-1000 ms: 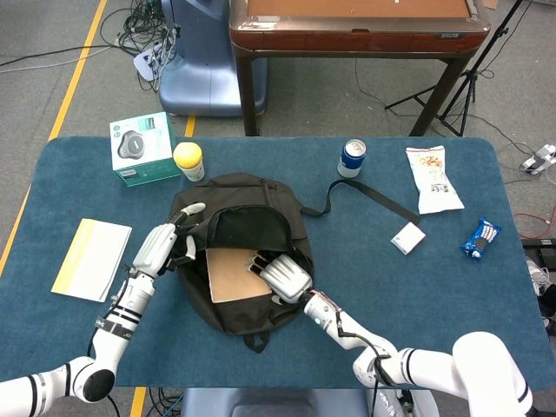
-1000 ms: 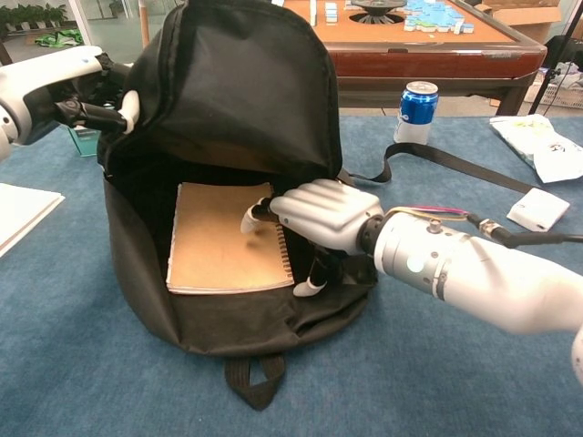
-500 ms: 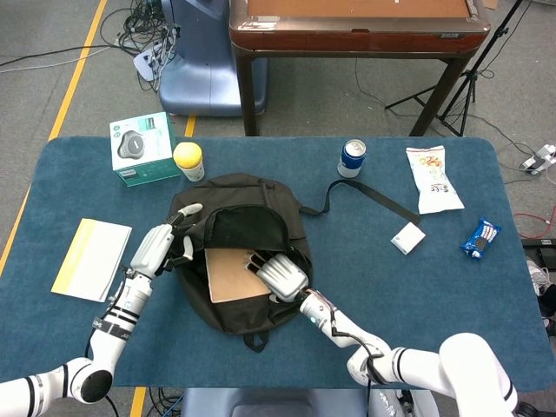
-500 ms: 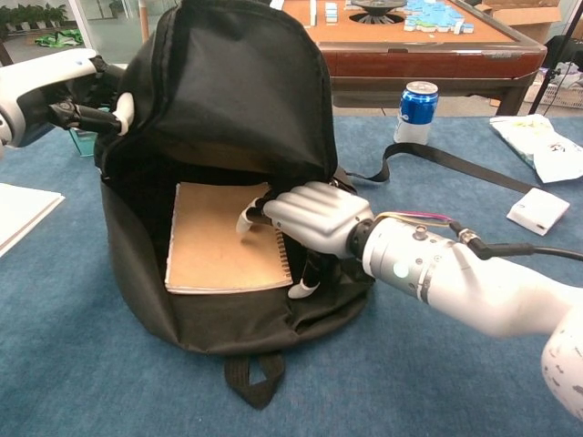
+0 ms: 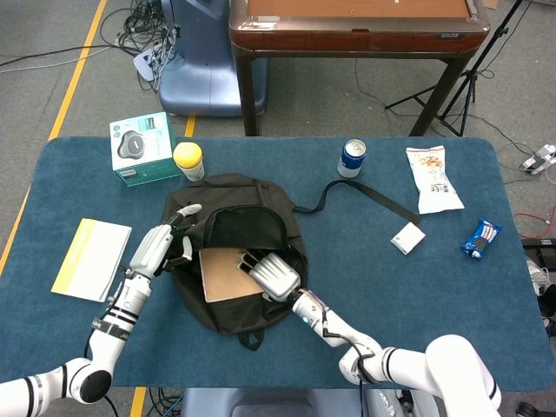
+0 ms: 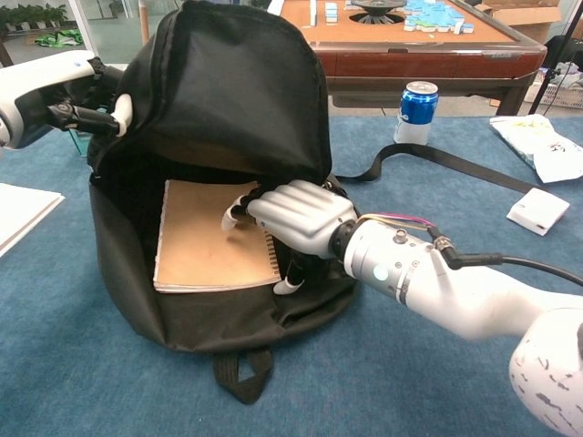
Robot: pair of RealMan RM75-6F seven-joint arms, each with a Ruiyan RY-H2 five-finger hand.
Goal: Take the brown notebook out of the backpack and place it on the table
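Observation:
A black backpack (image 5: 233,306) lies on the blue table with its mouth held wide. Inside it lies the brown spiral notebook (image 5: 222,274), also plain in the chest view (image 6: 206,242). My right hand (image 5: 271,274) reaches into the mouth. Its fingers (image 6: 273,202) lie over the notebook's spiral edge, and the thumb rests on the bag beside the lower right corner, so the hand is open around that edge. My left hand (image 5: 162,247) holds the backpack's left rim up, seen in the chest view (image 6: 56,89) at the upper left.
A yellow and white booklet (image 5: 91,258) lies left of the backpack. Behind it stand a boxed item (image 5: 143,148) and a yellow-lidded jar (image 5: 188,161). To the right are the strap (image 5: 365,193), a can (image 5: 352,158), a snack bag (image 5: 433,178), a small white box (image 5: 407,237) and a blue packet (image 5: 480,239).
The backpack and the notebook in it have slid a little to the left, along with my right hand. The left hand keeps its hold on the rim.

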